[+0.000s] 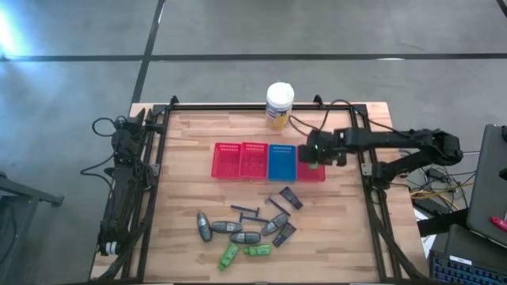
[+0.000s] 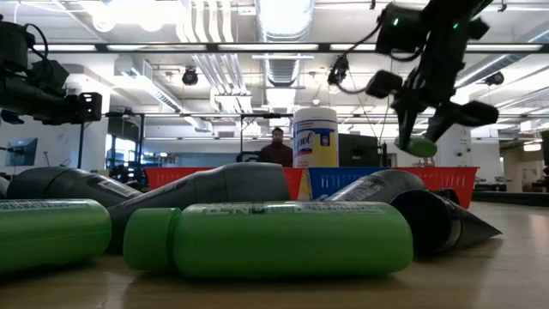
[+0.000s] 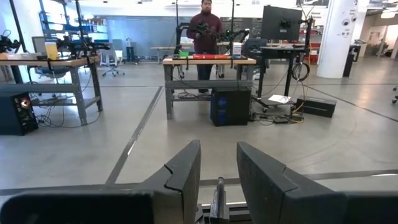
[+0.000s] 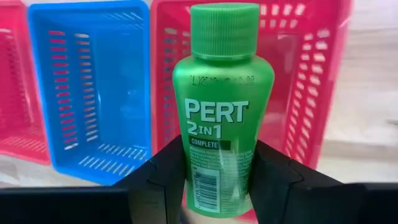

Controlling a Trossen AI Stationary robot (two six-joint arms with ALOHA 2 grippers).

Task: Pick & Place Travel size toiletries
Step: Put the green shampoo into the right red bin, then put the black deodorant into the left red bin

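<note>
My right gripper (image 1: 315, 153) is shut on a bright green bottle (image 4: 221, 106) with a "PERT 2 IN 1" label. It hangs above the rightmost red mesh basket (image 1: 311, 172), and in the low view the right gripper (image 2: 426, 129) shows the bottle (image 2: 420, 146) under its fingers. The other toiletries lie flat on the near half of the table: grey oval tubes (image 1: 223, 228), two green bottles (image 1: 257, 250), dark wedge tubes (image 1: 291, 198) and thin dark sticks (image 1: 245, 210). My left gripper (image 3: 217, 177) is open at the table's left edge and faces out into the room. My right gripper pinches the green bottle by the lower part of its body (image 4: 217, 186), one finger (image 4: 163, 180) on each side. The fingers come from above, pointing down. The bottle is lifted clear of table and basket, its cap (image 4: 224, 28) pointing toward the far side of the table.
Four baskets stand in a row at mid-table: two red (image 1: 239, 160), one blue (image 1: 282, 161) and the red one at the right end. A white canister with a yellow label (image 1: 280, 104) stands at the far edge. A person (image 3: 205, 28) stands in the room beyond.
</note>
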